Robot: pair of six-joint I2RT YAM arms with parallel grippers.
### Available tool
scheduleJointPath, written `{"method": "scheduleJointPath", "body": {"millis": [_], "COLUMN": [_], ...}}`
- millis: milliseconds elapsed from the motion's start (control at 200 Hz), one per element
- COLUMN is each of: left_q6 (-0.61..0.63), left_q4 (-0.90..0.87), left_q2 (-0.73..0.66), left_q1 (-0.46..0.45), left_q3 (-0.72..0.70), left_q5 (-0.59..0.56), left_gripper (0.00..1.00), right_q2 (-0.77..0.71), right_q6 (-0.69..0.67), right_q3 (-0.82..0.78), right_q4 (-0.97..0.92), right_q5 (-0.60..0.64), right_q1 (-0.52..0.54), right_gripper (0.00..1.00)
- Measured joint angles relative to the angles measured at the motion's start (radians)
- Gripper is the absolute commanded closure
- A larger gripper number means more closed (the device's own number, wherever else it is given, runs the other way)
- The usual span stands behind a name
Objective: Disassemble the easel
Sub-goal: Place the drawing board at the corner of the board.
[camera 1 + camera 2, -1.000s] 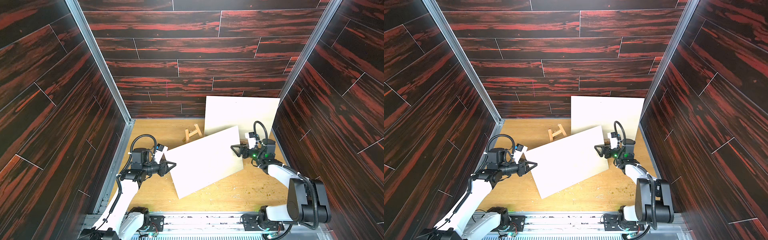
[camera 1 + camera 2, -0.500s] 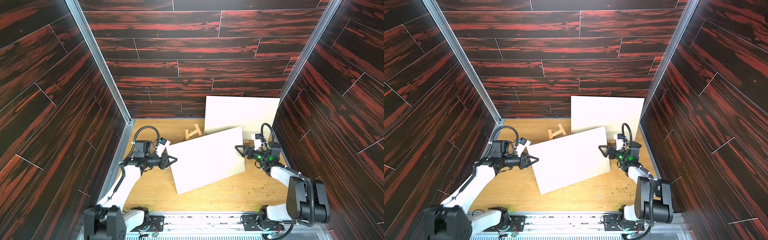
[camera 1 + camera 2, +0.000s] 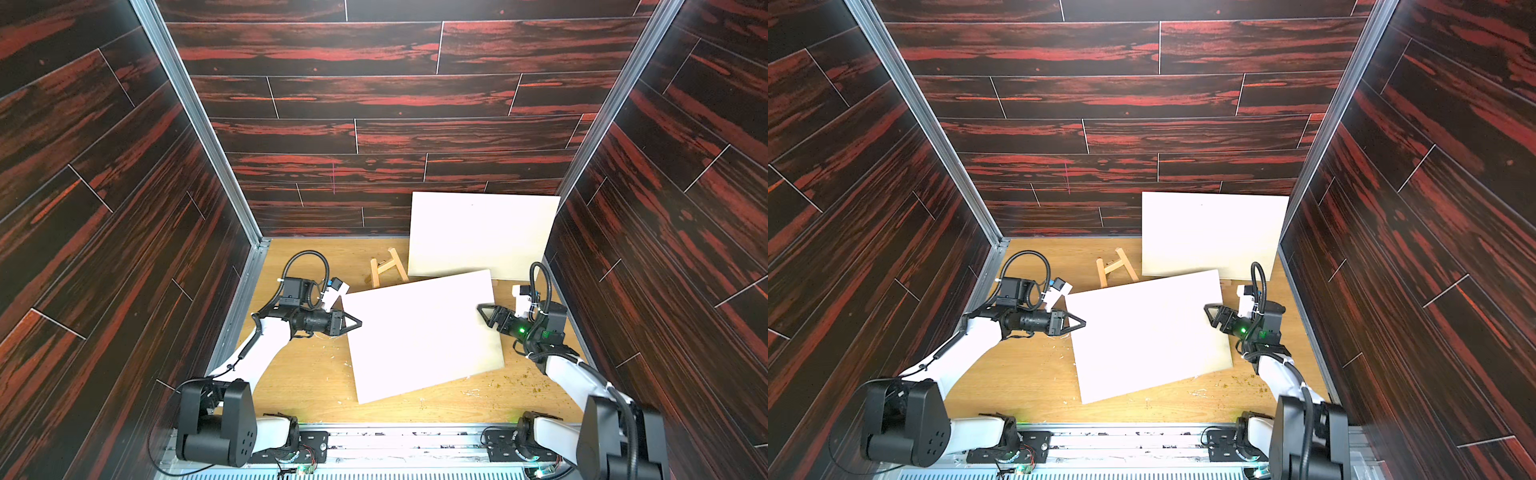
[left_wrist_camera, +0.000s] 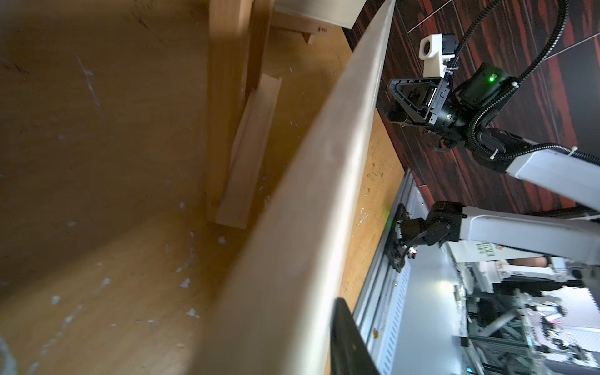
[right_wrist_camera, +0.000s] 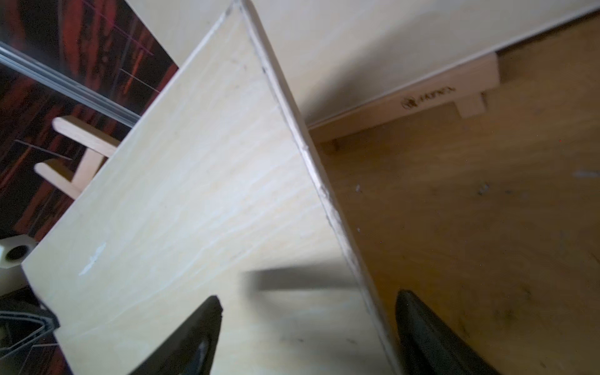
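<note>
The left gripper [image 3: 353, 322] pinches the left edge of the wooden board [image 3: 419, 332] alone. The right gripper [image 3: 484, 311] gapes open around its right edge. The wooden board may tip and bump the easel [image 3: 388, 270], far in the middle of the desk [image 3: 307, 374].

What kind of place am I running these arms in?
Likely an enclosed robot test cell in a lab: wood-pattern wall panels on aluminium corner posts close three sides, a metal base rail runs along the open front, and equipment racks show beyond it.

Dark red-streaked plank walls [image 3: 374, 95] on three sides, aluminium corner posts [image 3: 199, 120]. Tabletop [image 3: 307, 374] is light wood, scuffed and crumb-speckled.
</note>
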Motion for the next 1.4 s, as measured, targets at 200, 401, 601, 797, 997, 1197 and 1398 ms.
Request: {"method": "scheduleJointPath", "body": {"millis": [200,401,601,797,997,1197,1398], "left_q6": [-0.06,-0.08,-0.081,-0.092,-0.105,-0.105,-0.103], "left_q4": [0.023,0.023,0.008,0.008,0.006,-0.002,-0.012], "left_q2": [0.042,0.096,0.155,0.177,0.177,0.208,0.261], "left_q1": [-0.014,-0.044,-0.069,-0.109,-0.169,-0.224,-0.274], "left_q3": [0.008,0.069,0.137,0.19,0.208,0.229,0.276], "left_q5": [0.0,-0.008,-0.027,-0.06,-0.092,-0.115,-0.129], "left_gripper": [1.0,1.0,1.0,1.0,1.0,1.0,1.0], "right_q2": [0.0,0.014,0.014,0.007,-0.032,-0.056,-0.081], "right_q6": [0.007,0.008,0.006,0.0,-0.021,-0.039,-0.049], "right_q3": [0.061,0.127,0.177,0.212,0.216,0.252,0.299], "right_q4": [-0.213,-0.376,-0.509,-0.585,-0.651,-0.7,-0.734], "right_q5": [0.097,0.156,0.171,0.177,0.185,0.181,0.162], "right_q1": [0.01,-0.011,-0.055,-0.061,-0.078,-0.097,-0.102], "right_gripper": [0.05,0.03,0.03,0.03,0.03,0.03,0.03]}}
